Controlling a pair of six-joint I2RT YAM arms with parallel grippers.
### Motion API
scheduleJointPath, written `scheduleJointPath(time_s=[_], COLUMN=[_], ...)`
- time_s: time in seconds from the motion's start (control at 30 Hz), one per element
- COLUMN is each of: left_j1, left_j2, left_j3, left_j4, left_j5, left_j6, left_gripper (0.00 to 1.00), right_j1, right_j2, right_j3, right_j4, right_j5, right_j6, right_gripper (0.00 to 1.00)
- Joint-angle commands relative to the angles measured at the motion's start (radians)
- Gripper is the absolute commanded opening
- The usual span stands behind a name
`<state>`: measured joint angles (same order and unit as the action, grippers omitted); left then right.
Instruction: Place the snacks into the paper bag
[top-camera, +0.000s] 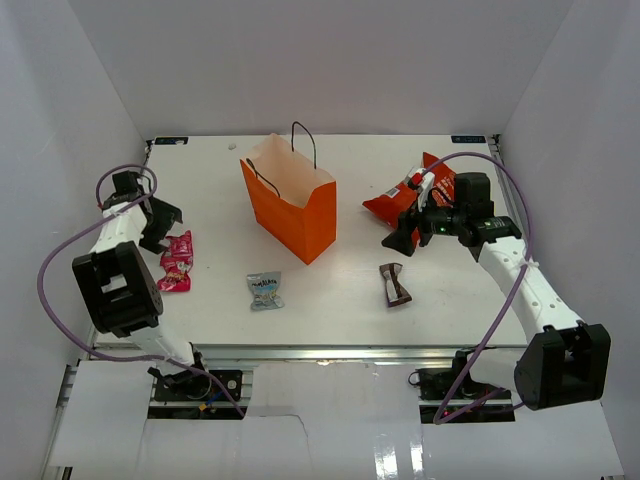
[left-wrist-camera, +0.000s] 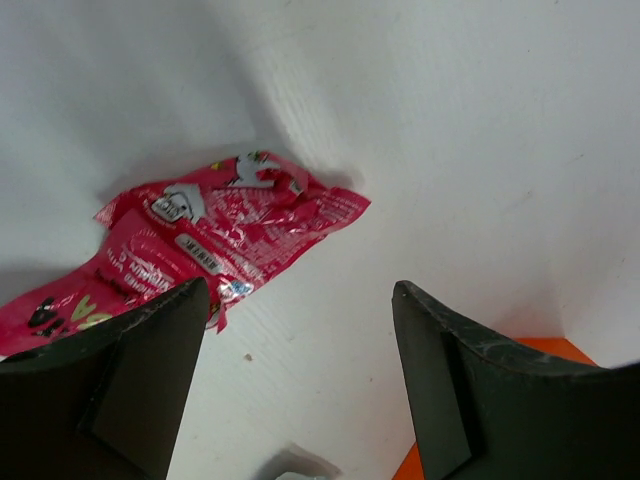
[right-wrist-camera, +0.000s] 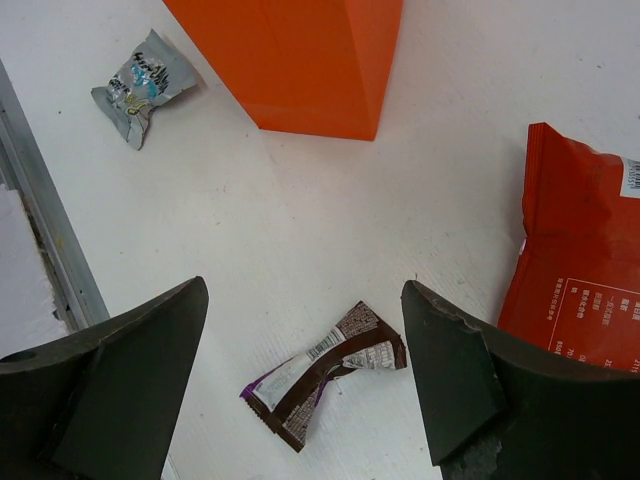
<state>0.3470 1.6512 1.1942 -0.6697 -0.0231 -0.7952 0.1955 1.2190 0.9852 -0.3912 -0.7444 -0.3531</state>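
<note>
The orange paper bag (top-camera: 290, 205) stands upright and open-mouthed near the middle of the surface (top-camera: 340, 300), and every snack in view lies outside it. The pink wrapper (left-wrist-camera: 225, 230) is on the left, the pale-blue wrapper (top-camera: 265, 289) is in front of the bag, the brown-white wrapper (right-wrist-camera: 325, 370) is to the right of that, and the red chip bag (top-camera: 415, 195) is at the far right. The right arm covers part of the chip bag, so I cannot tell whether a yellow packet lies there. Both arms seem to be lining up a pick. The left end effector (left-wrist-camera: 300, 385) hangs wide apart and empty just beside the pink wrapper, which sits off to one side of the gap with its near end tucked behind one finger. The right end effector (right-wrist-camera: 300, 375) is equally wide and empty, with the brown-white wrapper almost centred between its fingers. The left arm should first shift until the wrapper lies squarely in the gap. Each arm should then descend until its fingertips meet the surface and close across the wrapper's narrow, crumpled middle, because flat foil slips easily from a shallow pinch. The packet should be lifted well above the bag's rim before it is carried across, approaching clear of the black cord handles (top-camera: 305, 140). Release it only once it is over the open mouth. The bag looks light, so a nudge to its wall could tip it, and it is safer for the arms to take turns above it.
</note>
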Motion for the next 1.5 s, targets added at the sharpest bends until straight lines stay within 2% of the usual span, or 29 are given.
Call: scheduleJointPath(time_s=[0.0,0.27,0.83,1.07,1.17,1.3,1.47], left_j1=[0.009,0.01,0.01,0.01,0.01,0.012,0.01], left_j2=[0.074,0.205,0.317,0.317,0.297,0.231,0.079], left_j3=[0.083,0.2,0.191,0.208,0.214,0.22,0.205], left_j4=[0.009,-0.05,-0.108,-0.111,-0.107,-0.074,-0.027], left_j5=[0.022,0.042,-0.009,0.003,0.017,0.081,0.19], left_j6=[0.059,0.097,0.149,0.16,0.16,0.156,0.125], left_gripper=[0.85,0.84,0.69,0.44,0.37,0.2,0.11], right_j1=[-0.01,-0.014,-0.039,-0.042,-0.048,-0.056,-0.064], right_j2=[-0.013,0.004,0.03,0.03,0.03,0.034,0.042], right_j3=[0.0,0.007,0.047,0.061,0.078,0.102,0.122], right_j4=[0.035,0.034,0.026,0.023,0.017,0.006,-0.001], right_j5=[-0.041,-0.053,-0.059,-0.059,-0.053,-0.049,-0.053], right_j6=[-0.026,-0.023,-0.014,-0.01,-0.021,-0.041,-0.047], right_gripper=[0.84,0.84,0.84,0.84,0.84,0.84,0.84])
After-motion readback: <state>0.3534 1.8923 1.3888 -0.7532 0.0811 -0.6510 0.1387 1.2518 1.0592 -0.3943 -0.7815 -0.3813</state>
